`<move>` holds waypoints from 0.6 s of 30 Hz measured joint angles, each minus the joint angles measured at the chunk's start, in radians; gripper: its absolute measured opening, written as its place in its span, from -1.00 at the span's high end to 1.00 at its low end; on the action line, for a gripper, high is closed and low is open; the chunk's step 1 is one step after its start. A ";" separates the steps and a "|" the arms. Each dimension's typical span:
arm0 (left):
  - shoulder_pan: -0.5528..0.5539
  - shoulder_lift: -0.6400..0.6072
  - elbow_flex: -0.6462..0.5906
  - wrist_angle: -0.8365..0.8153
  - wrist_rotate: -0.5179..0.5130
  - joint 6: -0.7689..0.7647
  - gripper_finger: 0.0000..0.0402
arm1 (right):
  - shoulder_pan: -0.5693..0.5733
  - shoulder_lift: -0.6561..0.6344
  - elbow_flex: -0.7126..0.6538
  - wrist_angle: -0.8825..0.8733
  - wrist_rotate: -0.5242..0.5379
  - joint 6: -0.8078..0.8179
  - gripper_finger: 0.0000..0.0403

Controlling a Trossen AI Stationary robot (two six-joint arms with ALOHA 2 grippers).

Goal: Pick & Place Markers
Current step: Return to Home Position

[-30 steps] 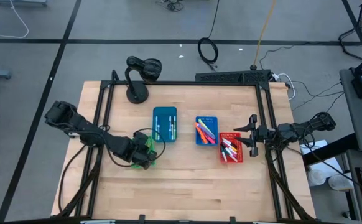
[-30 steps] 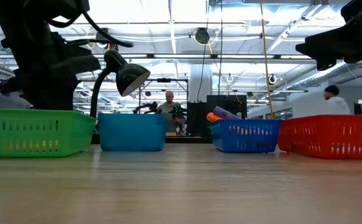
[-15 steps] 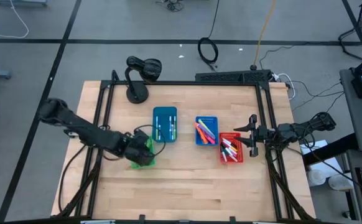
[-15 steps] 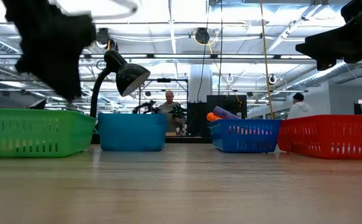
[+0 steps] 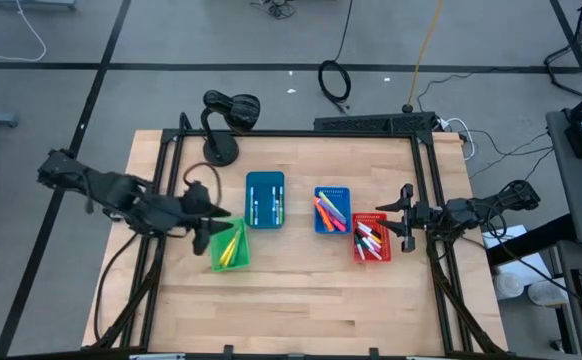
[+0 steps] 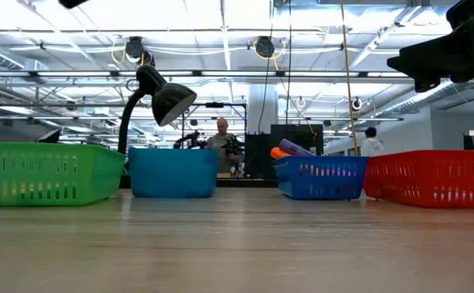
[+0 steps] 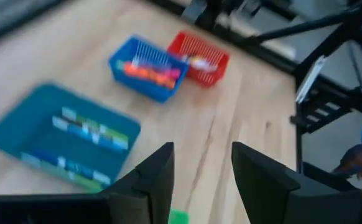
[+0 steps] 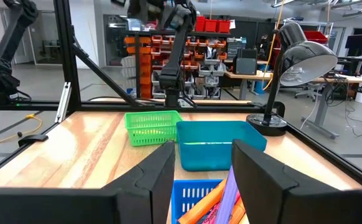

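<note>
Markers lie sorted in four bins on the wooden table: yellow and green ones (image 5: 232, 245) in the green bin (image 5: 214, 258), blue and green ones (image 5: 266, 207) in the teal bin (image 5: 265, 180), orange, pink and purple ones (image 5: 328, 212) in the blue bin (image 5: 332, 191), white-bodied ones (image 5: 369, 240) in the red bin (image 5: 371, 216). My left gripper (image 5: 214, 215) hangs open above the table, just left of the green bin, nothing between its fingers (image 7: 150, 180). My right gripper (image 5: 403, 216) waits open and level at the right, beside the red bin.
A black desk lamp (image 5: 226, 125) stands at the table's far left. Black frame rails (image 5: 426, 190) run along the table's sides. Bare wood (image 5: 311, 300) lies along the near side. People move in the room beyond the table.
My left gripper has risen out of the green bin and drawn back toward the table's left edge, rolling as it went. The green bin, covered by the gripper before, now shows its yellow and green markers.
</note>
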 joint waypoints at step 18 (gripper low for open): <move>0.020 -0.303 -0.007 0.147 -0.050 0.622 0.20 | 0.000 0.000 0.000 0.000 0.000 0.000 0.28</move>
